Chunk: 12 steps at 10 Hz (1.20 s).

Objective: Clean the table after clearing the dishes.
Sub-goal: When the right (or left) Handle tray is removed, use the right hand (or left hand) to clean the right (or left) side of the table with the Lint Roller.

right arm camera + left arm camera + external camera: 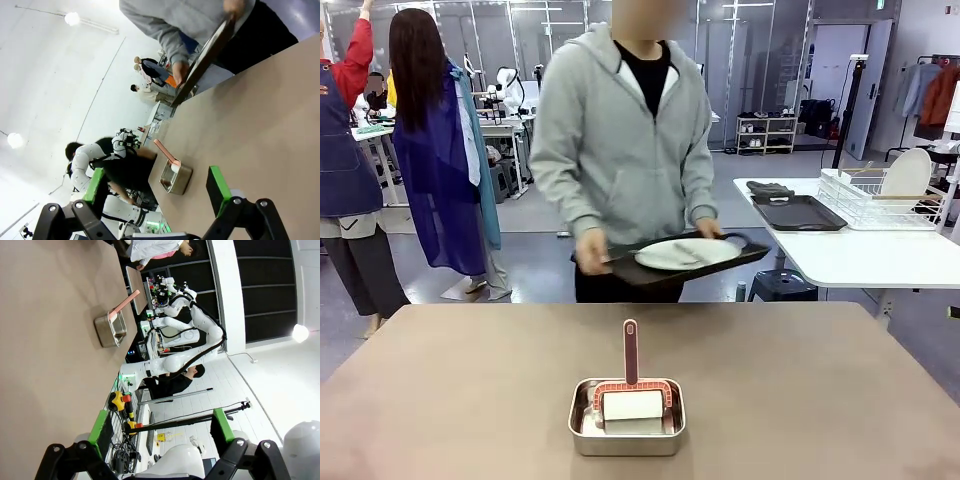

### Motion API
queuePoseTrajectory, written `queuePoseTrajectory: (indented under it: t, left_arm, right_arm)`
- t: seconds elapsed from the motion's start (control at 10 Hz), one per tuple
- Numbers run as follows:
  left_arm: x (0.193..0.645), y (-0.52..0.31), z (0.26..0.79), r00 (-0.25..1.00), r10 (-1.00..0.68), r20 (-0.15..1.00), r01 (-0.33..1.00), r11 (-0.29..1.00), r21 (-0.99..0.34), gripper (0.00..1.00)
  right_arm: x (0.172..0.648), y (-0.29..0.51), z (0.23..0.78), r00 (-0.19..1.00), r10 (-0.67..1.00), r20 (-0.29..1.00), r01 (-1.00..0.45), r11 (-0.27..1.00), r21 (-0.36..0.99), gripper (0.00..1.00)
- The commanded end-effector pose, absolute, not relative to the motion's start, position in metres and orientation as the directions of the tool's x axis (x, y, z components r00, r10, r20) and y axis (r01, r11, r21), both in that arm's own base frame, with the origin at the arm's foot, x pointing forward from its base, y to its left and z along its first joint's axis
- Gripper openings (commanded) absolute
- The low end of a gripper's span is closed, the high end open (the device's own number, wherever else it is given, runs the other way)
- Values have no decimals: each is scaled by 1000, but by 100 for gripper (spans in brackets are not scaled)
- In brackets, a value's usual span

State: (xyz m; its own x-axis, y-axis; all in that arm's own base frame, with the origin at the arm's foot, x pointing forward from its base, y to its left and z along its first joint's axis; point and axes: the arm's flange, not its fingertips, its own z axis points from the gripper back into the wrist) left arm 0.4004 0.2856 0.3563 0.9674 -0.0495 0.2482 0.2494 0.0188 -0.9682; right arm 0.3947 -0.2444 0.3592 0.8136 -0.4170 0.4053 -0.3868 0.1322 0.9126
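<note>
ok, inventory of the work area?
table: 1, taupe-brown, foreground
steel pan: 1, silver, table's near centre
lint roller: 1, red and white, in the pan
tray: 1, dark brown, held by the person
plate: 1, white, on that tray
white table: 1, far right
second tray: 1, dark, on white table
dish rack: 1, white, on white table
person: 1, grey hoodie, far side
left claw: 1, black, green pads, open
right claw: 1, same, open

surface (820, 400) matt taupe-brown, smooth. pan (626, 440) – bare metal, brushed sheen. roller handle (630, 352) looks like reddish plastic – its roll (633, 405) white, papery. tray (655, 275) dark, matt; plate (685, 253) white, glossy. hoodie (620, 140) grey cloth.
</note>
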Motion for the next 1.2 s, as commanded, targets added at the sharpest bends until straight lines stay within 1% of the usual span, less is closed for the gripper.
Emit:
queuePoseTrajectory:
  t: [0.0, 0.1, 0.2, 0.3, 0.4, 0.5, 0.7, 0.8, 0.9, 1.1]
  left_arm:
    - [397, 290, 358, 965, -40, 260, 261, 11, -965, 100]
    - [400, 286, 356, 967, -50, 248, 249, 19, -968, 100]
    - [411, 281, 408, 918, -123, 377, 392, 145, -908, 100]
    - [425, 263, 465, 852, -244, 463, 520, 302, -799, 100]
    - [438, 226, 521, 763, -361, 536, 645, 371, -668, 100]
    - [445, 186, 562, 683, -457, 570, 729, 382, -568, 100]
    - [452, 91, 622, 515, -693, 504, 855, 375, -359, 100]
    - [448, 27, 635, 410, -793, 450, 910, 322, -261, 100]
    - [441, -19, 630, 338, -855, 394, 940, 287, -183, 100]
    - [438, -84, 614, 261, -896, 360, 964, 261, -49, 100]
  right_arm:
    - [395, -244, 362, 816, -415, 402, -385, 130, 914, 100]
    - [395, -244, 362, 816, -415, 402, -385, 130, 914, 100]
    - [395, -244, 362, 816, -415, 402, -385, 130, 914, 100]
    - [395, -244, 362, 816, -415, 402, -385, 130, 914, 100]
    - [395, -244, 362, 816, -415, 402, -385, 130, 914, 100]
    - [395, -244, 362, 816, -415, 402, -385, 130, 914, 100]
    - [395, -244, 362, 816, -415, 402, -385, 130, 914, 100]
    - [395, -244, 362, 816, -415, 402, -385, 130, 914, 100]
    - [395, -244, 362, 816, -415, 402, -385, 130, 914, 100]
    - [395, -244, 362, 816, -415, 402, -385, 130, 914, 100]
